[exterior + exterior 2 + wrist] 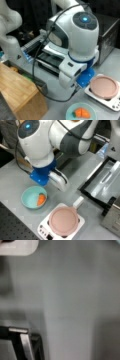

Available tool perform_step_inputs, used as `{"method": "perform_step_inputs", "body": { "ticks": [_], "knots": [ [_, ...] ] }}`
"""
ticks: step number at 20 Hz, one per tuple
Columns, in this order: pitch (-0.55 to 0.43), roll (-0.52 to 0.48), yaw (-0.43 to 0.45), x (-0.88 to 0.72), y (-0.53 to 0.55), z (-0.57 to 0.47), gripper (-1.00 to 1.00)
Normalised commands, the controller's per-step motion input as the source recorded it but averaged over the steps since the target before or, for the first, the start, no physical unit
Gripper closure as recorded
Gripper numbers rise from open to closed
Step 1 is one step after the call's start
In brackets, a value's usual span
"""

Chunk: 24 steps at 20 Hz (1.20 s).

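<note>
Gripper up first, and in a front view it hangs well above the grey table, tucked under the big white wrist and a blue mount. Fingers are hidden beneath the body, so whether the jaws are apart or together I cannot tell. Nothing is seen in its grasp. Just toward that view's bottom right sits the teal bowl with the orange carrot lying in it. Right of the gripper, a pink pan rests on a white stove. A black tray lies behind the arm, a wooden box fills the bottom left, and a dark metal box stands at the right edge.

Over to a front view from across the table: the gripper slants down, well above the table, with the blue mount beside it. The bowl is just below and to the left, apart from the gripper, and the carrot lies against its right wall. The pan sits on the stove at the bottom, its white handle pointing up toward the gripper. The black tray runs along the right.

Wrist view now: no fingers show. Bare grey table fills most of it, a white rounded shape sits at the top left, and a black frame corner at the bottom left.
</note>
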Motion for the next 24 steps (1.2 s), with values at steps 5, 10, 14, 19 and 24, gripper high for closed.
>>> {"method": "perform_step_inputs", "body": {
  "ticks": [5,10,14,19,24],
  "knots": [
    [-0.238,-0.122,-0.046,-0.69,0.21,-0.07,-1.0],
    [-0.296,-0.1,-0.016,-0.42,0.08,-0.12,-1.0],
    [-0.239,-0.121,0.025,-0.24,0.03,-0.07,-1.0],
    [-0.165,-0.136,0.056,-0.18,0.07,-0.03,-1.0],
    [-0.155,-0.124,0.052,-0.19,0.04,-0.07,-1.0]
  ]
}}
